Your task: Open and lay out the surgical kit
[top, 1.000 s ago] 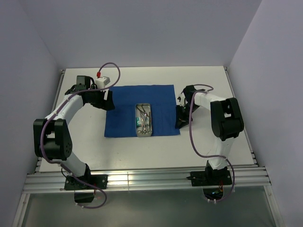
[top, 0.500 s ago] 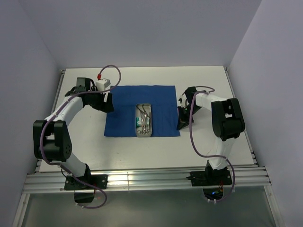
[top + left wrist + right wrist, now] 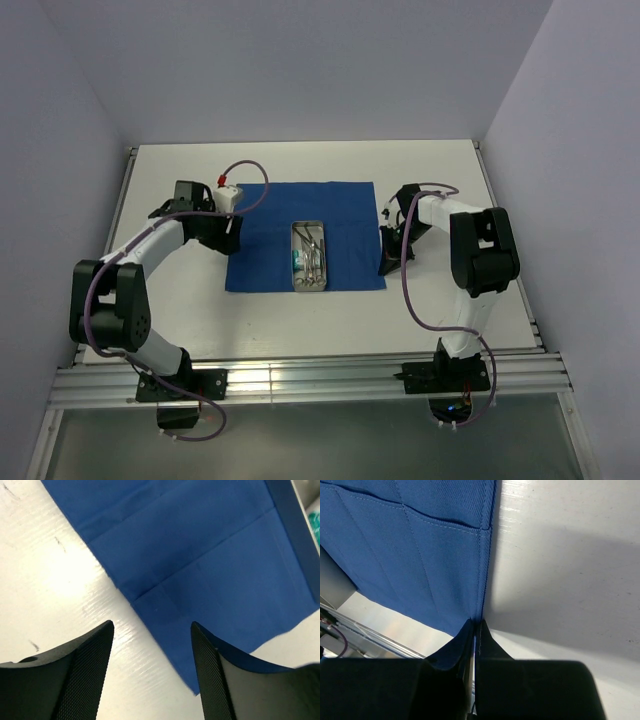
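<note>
The surgical kit's royal-blue cloth wrap [image 3: 345,215] lies spread flat on the white table. On its middle stands the shallow steel tray [image 3: 309,282], holding slim steel instruments [image 3: 315,252] and a white-green packet [image 3: 298,260]. My left gripper [image 3: 229,233] is at the cloth's left edge. In the left wrist view it [image 3: 151,625] is open, its fingers standing over the cloth's [image 3: 200,555] edge near a corner. My right gripper [image 3: 385,258] is at the cloth's right edge. The right wrist view shows it [image 3: 476,625] shut on the hem of the cloth [image 3: 410,545].
Bare white table [image 3: 300,325] surrounds the cloth, with pale walls on three sides. A metal rail [image 3: 320,378] carries the arm bases at the near edge. Purple cables [image 3: 245,175] loop off both arms. A tray corner [image 3: 312,505] shows in the left wrist view.
My right gripper has shut on the cloth's right hem. The cloth and tray have slid slightly right. My left gripper has come down to the cloth's left edge, its fingers somewhat narrower.
</note>
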